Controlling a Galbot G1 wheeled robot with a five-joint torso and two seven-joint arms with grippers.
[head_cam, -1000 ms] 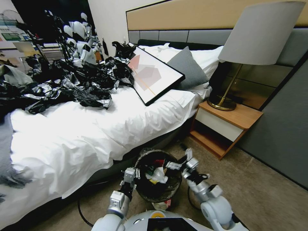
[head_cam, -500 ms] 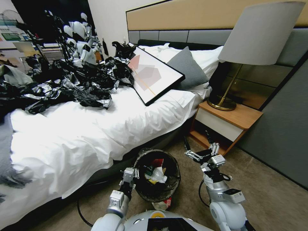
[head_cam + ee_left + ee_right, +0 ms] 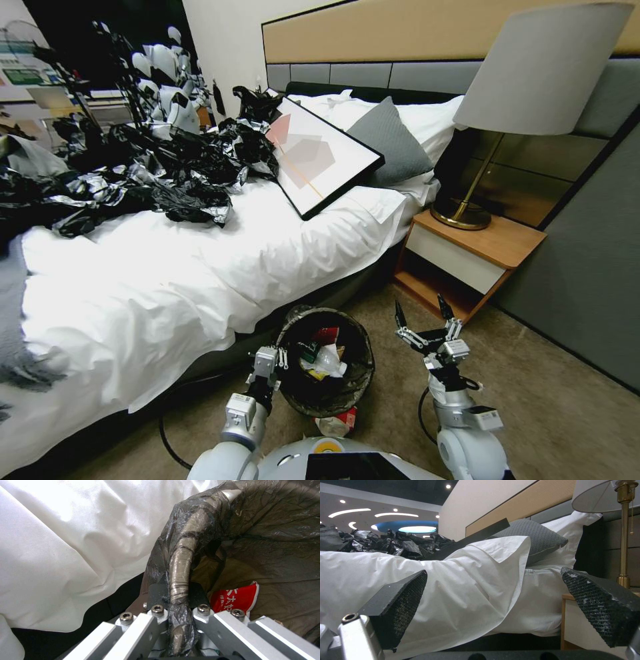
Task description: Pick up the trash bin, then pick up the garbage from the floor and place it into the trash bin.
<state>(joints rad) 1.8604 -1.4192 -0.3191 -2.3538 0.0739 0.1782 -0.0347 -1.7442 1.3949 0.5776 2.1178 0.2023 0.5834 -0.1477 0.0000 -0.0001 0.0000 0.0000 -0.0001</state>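
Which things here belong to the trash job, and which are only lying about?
Job:
- round bin lined with a black bag, gripped at its rim by the left gripper
- red-and-white wrapper on the carpet
- right gripper, open

Lying about:
- framed picture
- grey pillow
- brass lamp

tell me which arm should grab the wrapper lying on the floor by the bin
The right. The right gripper is open and empty beside the trash bin, free to reach the red-and-white wrapper on the carpet. The left gripper is clamped on the bin's rim, so it is occupied.
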